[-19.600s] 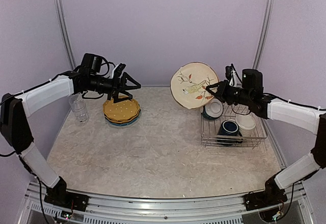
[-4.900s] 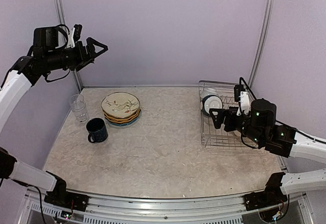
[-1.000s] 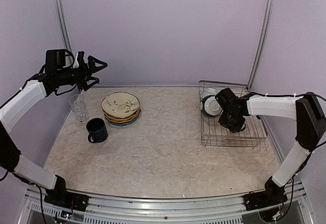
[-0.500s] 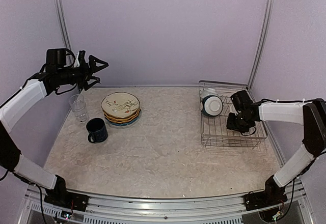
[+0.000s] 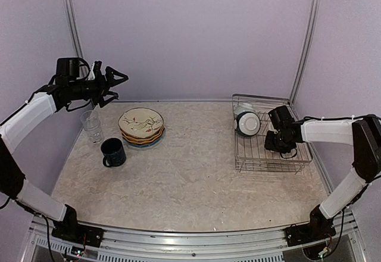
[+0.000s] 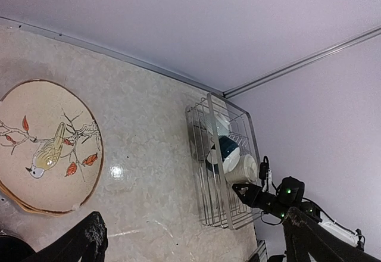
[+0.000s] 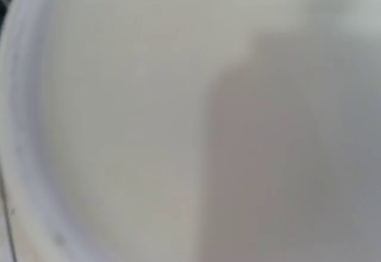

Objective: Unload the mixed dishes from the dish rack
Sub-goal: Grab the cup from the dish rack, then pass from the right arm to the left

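Observation:
The silver wire dish rack [image 5: 260, 162] stands at the right and also shows in the left wrist view [image 6: 209, 155]. A teal bowl [image 5: 247, 122] with a pale inside leans at its far end. A cream mug [image 6: 241, 168] lies in the rack; its pale surface [image 7: 149, 113] fills the right wrist view. My right gripper [image 5: 281, 144] is down in the rack right at this mug; its fingers are hidden. The stacked patterned plates [image 5: 141, 126], dark blue mug [image 5: 112, 152] and clear glass tumbler [image 5: 92, 125] stand on the table at the left. My left gripper [image 5: 118, 86] is open and empty, high above the tumbler.
The tabletop [image 5: 190, 172] is pale marble with purple walls behind and at both sides. Metal posts [image 5: 72, 30] stand in the back corners. The rack sits close to the right wall.
My right gripper has moved from beside the teal bowl to the right part of the rack, onto the cream mug. My left gripper has barely moved in the last second.

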{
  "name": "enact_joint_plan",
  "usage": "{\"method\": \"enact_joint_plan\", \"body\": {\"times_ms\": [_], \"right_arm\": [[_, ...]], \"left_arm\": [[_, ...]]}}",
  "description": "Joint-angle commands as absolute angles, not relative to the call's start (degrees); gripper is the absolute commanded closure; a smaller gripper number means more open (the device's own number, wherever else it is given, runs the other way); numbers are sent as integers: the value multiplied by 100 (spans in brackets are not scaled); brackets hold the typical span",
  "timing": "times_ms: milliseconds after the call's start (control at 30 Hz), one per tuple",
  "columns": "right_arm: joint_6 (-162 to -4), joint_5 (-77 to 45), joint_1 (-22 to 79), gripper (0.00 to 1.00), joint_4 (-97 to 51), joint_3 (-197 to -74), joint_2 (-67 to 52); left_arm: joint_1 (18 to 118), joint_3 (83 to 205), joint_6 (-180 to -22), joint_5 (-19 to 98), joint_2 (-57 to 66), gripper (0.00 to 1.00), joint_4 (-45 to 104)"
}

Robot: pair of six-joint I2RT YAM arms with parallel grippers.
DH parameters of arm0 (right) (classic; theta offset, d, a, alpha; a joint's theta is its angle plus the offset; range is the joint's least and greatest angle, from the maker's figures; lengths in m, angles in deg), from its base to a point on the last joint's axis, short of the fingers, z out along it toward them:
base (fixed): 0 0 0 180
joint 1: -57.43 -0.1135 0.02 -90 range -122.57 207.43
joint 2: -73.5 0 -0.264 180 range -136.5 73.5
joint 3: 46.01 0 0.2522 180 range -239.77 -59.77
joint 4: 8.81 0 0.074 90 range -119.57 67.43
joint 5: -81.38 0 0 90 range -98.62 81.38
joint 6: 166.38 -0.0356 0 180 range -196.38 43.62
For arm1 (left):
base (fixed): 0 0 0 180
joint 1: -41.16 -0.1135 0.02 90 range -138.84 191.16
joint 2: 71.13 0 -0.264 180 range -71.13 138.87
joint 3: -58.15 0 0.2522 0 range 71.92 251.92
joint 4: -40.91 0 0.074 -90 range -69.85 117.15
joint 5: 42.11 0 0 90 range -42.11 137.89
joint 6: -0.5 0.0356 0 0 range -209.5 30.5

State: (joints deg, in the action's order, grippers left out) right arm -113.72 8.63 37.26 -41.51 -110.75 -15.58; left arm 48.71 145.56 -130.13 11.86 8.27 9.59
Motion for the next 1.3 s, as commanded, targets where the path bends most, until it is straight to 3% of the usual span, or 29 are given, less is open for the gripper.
{"method": "enact_joint_plan", "body": {"times_ms": [0, 267, 467, 933, 1267], "right_arm": [[-11655, 1412, 3752, 66, -4001, -11070, -1492], [-11762, 1512, 3752, 77, -3790, -10893, -1330], [-11422, 1466, 3747, 100, -3784, -10850, -745], [-10712, 821, 3767, 100, -3390, -10619, 1111], [-10934, 37, 3910, 100, -2419, -10387, 1625]], "left_arm": [[4916, 14733, -12899, 1133, 878, 1, 878], [4988, 14740, -12894, 1138, 913, 1, 858], [5042, 14786, -12877, 1018, 989, 1, 820], [5238, 14864, -12818, 705, 1158, 1, 792], [5708, 15033, -12753, 372, 1520, 1, 654]]}}
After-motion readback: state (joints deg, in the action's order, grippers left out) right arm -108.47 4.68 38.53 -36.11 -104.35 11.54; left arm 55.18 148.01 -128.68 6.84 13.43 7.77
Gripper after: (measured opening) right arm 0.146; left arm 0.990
